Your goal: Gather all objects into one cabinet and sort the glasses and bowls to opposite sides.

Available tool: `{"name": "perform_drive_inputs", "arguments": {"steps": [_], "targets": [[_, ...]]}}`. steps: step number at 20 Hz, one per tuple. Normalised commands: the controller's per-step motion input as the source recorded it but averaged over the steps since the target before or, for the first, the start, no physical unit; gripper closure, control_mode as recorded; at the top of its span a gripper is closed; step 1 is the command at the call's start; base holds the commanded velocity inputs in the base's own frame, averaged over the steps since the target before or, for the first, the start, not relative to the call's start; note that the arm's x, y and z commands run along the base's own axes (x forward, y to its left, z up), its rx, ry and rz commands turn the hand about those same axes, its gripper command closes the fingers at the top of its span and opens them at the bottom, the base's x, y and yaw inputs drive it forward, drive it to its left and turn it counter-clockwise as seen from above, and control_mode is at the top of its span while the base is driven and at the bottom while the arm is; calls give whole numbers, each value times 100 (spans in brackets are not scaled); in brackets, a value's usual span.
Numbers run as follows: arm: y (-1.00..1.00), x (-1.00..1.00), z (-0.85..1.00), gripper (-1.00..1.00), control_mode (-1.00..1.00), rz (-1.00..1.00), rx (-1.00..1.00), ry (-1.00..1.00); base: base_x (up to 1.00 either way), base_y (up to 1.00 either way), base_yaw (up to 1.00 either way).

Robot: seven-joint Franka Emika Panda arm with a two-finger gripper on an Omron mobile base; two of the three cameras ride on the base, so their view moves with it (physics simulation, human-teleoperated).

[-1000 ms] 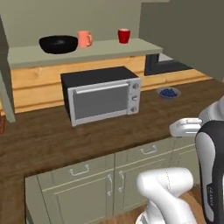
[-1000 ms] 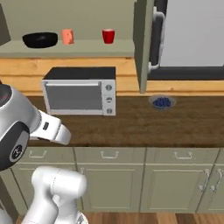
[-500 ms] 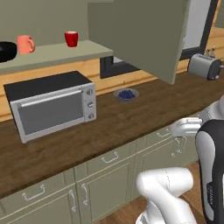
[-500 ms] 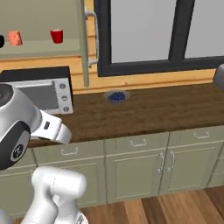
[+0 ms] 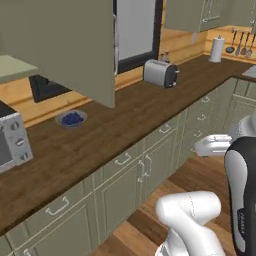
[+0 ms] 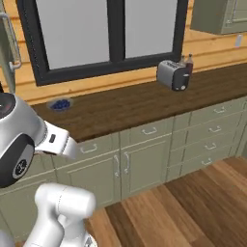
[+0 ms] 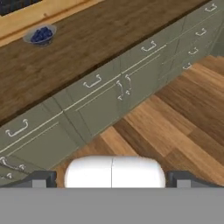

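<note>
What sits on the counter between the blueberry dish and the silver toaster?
Nothing: from the blueberry dish to the toaster the wooden counter is bare, clearest in the right base view.

no readable text anywhere

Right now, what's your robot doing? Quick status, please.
Gripper open, holding nothing. Open cabinet door at left; cups and bowl not in sight. Facing counter with toaster and small blueberry dish; nothing in the way.

The counter (image 5: 125, 125) is dark matt wood. On it, the toaster (image 5: 160, 73) looks like brushed metal. Below it, base cabinets (image 6: 144, 154) are matt olive.
</note>
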Motion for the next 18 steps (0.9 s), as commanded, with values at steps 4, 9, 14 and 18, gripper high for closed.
{"name": "perform_drive_inputs", "arguments": {"steps": [4, 9, 14, 18], "targets": [[0, 0, 0, -100, 100, 0, 0, 0, 0, -78, -60], [0, 0, 0, -100, 100, 0, 0, 0, 0, -74, -61], [0, 0, 0, -100, 100, 0, 0, 0, 21, -52, -55], [0, 0, 0, -100, 100, 0, 0, 0, 83, -39, -29]]}}
